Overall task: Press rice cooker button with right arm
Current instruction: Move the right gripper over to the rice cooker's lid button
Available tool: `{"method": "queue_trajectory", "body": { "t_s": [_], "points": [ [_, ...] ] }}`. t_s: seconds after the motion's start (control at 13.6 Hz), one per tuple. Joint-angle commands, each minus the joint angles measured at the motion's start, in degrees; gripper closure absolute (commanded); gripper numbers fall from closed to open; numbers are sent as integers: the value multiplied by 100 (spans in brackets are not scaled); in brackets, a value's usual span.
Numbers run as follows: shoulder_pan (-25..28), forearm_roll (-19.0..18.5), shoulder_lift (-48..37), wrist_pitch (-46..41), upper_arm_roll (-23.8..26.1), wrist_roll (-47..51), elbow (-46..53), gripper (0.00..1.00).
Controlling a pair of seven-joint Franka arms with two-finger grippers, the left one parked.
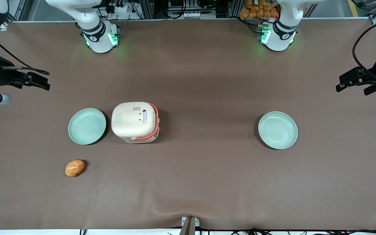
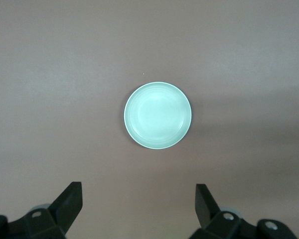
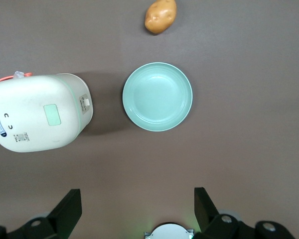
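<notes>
Black tool (image 3: 138, 211) hung released, high above the desk (image 1: 207, 81), well apart from the cooker (image 1: 135, 122), which sat at the near plate's (image 1: 87, 126) three o'clock. Rigid lid; the button (image 1: 118, 117) probably wanted one firm fingertip push, no grasp.

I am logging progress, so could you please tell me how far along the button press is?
Nothing looks done yet. The cream rounded-square rice cooker sits shut, its small pale green button untouched. The black two-finger end effector, fingers open, hangs high at the working arm's end of the table, touching nothing. Left: travel above the button, descend, press.
</notes>
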Motion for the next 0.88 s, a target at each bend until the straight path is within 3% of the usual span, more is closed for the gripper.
{"method": "queue_trajectory", "body": {
  "t_s": [0.0, 0.51, 0.59, 0.81],
  "points": [
    [243, 6, 54, -15, -17, 2, 80, 0],
    [1395, 6, 388, 249, -26, 72, 54, 0],
    [1483, 14, 484, 293, -26, 72, 54, 5],
    [1729, 14, 774, 293, -26, 107, 37, 50]
  ]
}}
